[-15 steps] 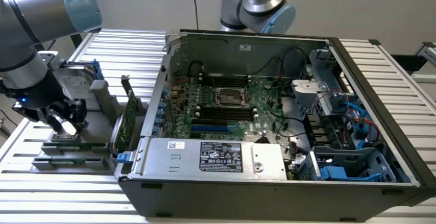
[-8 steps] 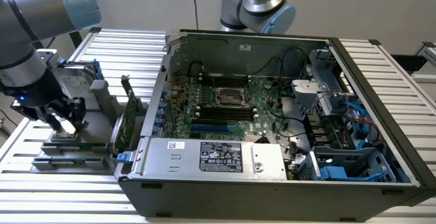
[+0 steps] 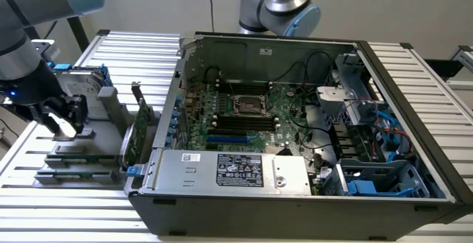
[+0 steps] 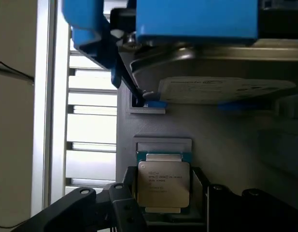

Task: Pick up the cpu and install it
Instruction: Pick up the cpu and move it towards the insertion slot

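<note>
The cpu (image 4: 163, 186), a small square chip with a silvery top plate and printed text, sits between my two dark fingers (image 4: 123, 205). My gripper (image 3: 63, 125) is shut on its two opposite sides, low over the grey holder tray (image 3: 74, 143) at the exterior view's left. A bright sliver of the cpu (image 3: 66, 122) shows between the fingers there. Whether the chip still rests on the tray I cannot tell. The empty processor socket (image 3: 249, 105) lies in the middle of the green motherboard inside the open computer case (image 3: 296, 210).
Behind my gripper a silver hard drive (image 3: 77, 85) with blue rails stands in the tray. A green circuit card (image 3: 140, 124) stands upright between the tray and the case wall. Cables, a power supply (image 3: 236, 170) and blue drive bays (image 3: 377, 182) crowd the case.
</note>
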